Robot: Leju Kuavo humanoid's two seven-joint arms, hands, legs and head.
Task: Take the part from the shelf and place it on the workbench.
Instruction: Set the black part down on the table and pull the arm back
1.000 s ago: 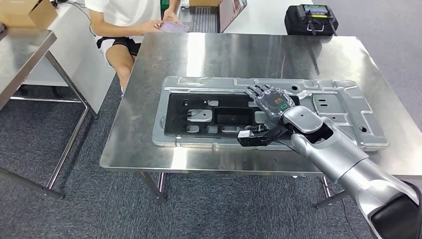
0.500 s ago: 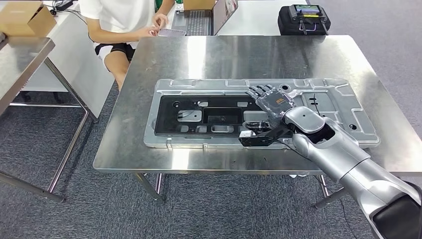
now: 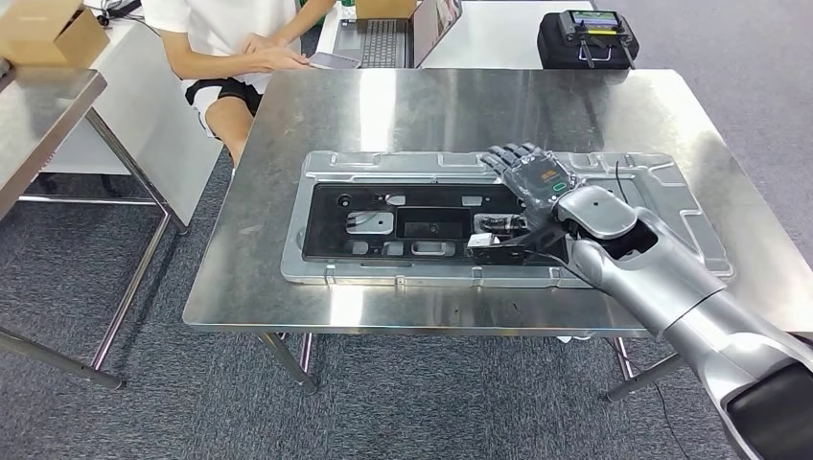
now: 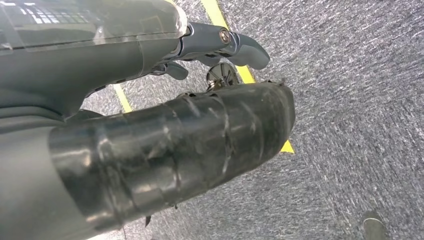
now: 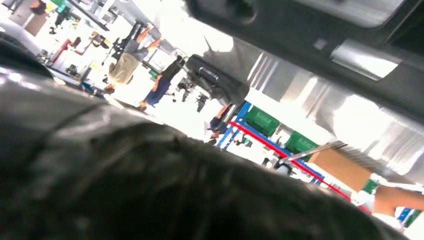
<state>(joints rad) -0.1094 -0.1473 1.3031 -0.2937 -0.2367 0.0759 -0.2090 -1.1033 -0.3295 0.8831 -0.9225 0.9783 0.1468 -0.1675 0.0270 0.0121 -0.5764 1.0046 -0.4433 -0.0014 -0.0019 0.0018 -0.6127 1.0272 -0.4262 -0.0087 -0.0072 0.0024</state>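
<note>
The part (image 3: 652,206), a long grey stamped metal panel with a black inset frame, lies flat on the steel workbench (image 3: 403,105). My right hand (image 3: 533,177) is over the panel's middle, palm down with its fingers stretched out flat and apart, gripping nothing. In the right wrist view that hand (image 5: 150,185) is a dark blur close to the panel. My left hand (image 4: 140,115) hangs over the grey carpet, its taped thumb and dark fingers extended and holding nothing.
A person (image 3: 230,38) sits at the workbench's far left corner with a phone. A laptop (image 3: 388,38) and a black controller case (image 3: 585,38) lie on the table beyond. A second steel table (image 3: 38,125) with a cardboard box (image 3: 48,34) stands left.
The camera view has shifted a little. My right hand has slid slightly farther across the panel, away from the near edge. The panel stays flat on the workbench.
</note>
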